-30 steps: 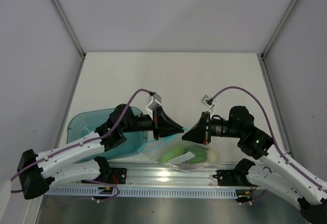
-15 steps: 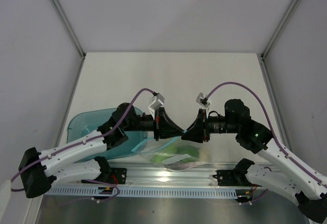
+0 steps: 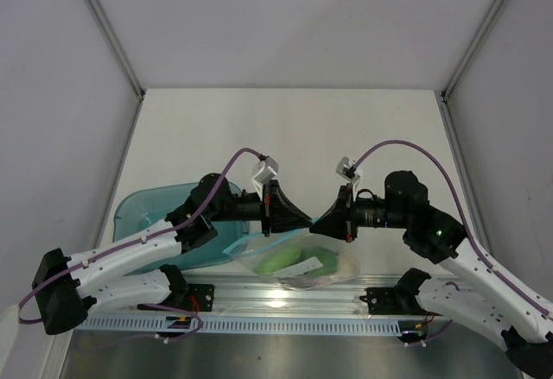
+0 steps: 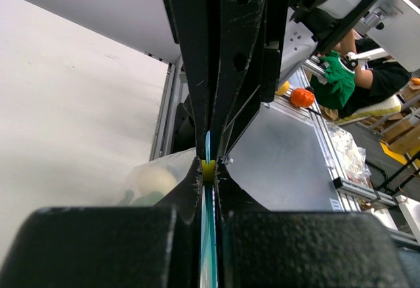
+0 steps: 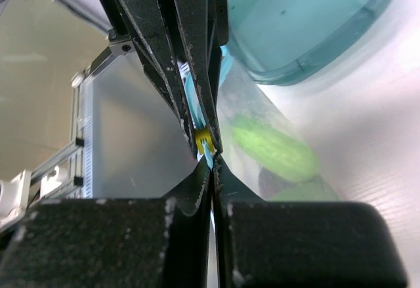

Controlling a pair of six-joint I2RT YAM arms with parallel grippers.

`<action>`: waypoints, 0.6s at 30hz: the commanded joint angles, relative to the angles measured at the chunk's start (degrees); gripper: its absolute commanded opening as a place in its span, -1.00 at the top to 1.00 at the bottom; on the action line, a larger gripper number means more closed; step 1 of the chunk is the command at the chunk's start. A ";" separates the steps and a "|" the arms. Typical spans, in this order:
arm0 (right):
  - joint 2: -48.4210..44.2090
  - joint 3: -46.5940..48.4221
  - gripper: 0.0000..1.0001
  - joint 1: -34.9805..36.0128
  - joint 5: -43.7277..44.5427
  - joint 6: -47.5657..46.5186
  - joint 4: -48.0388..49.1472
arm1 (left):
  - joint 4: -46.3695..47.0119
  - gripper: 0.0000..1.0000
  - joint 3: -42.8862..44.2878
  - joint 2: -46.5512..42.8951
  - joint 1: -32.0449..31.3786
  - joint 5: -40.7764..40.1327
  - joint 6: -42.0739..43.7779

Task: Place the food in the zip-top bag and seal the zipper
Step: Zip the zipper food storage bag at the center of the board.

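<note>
The right gripper (image 3: 316,223) has barely moved since a second ago and still meets the left gripper (image 3: 304,220) tip to tip. Both pinch tight on the zipper (image 4: 207,147). The zip-top bag (image 3: 298,267) hangs at 6 o'clock with green food (image 3: 281,261) inside. The teal tray (image 3: 143,211) sits at 8 o'clock.

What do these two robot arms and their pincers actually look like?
The left arm and right arm have white shells with black joints. A purple cable loops above each wrist, into a small white-and-silver camera. The left gripper and right gripper are black wedges tapering to thin flat fingers. A small blue light glows on the right arm.
</note>
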 commanded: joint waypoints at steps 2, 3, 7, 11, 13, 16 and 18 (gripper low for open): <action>-4.74 0.07 1.00 -0.17 10.08 3.87 5.92 | -4.42 0.99 0.16 0.53 0.08 -0.13 1.43; -5.09 0.07 1.00 -0.08 11.49 5.09 6.10 | -4.87 0.99 0.16 0.53 0.08 -0.30 1.86; -7.29 -0.63 1.00 0.18 17.64 5.99 5.93 | -5.75 0.99 -0.46 0.27 0.08 -0.66 2.04; -6.94 -0.20 1.00 0.18 18.70 5.81 4.43 | -6.80 0.99 -0.63 -0.17 0.08 -1.01 2.31; -7.03 -0.02 1.00 0.18 18.71 5.37 4.16 | -7.68 0.99 -0.90 -0.61 0.16 -1.10 2.66; -7.47 0.07 1.00 0.18 18.44 4.84 3.73 | -8.39 0.99 -1.42 -1.22 0.25 -1.10 2.75; -7.82 0.07 1.00 0.18 18.53 4.23 3.11 | -8.65 0.99 -1.77 -1.84 0.34 -1.27 2.75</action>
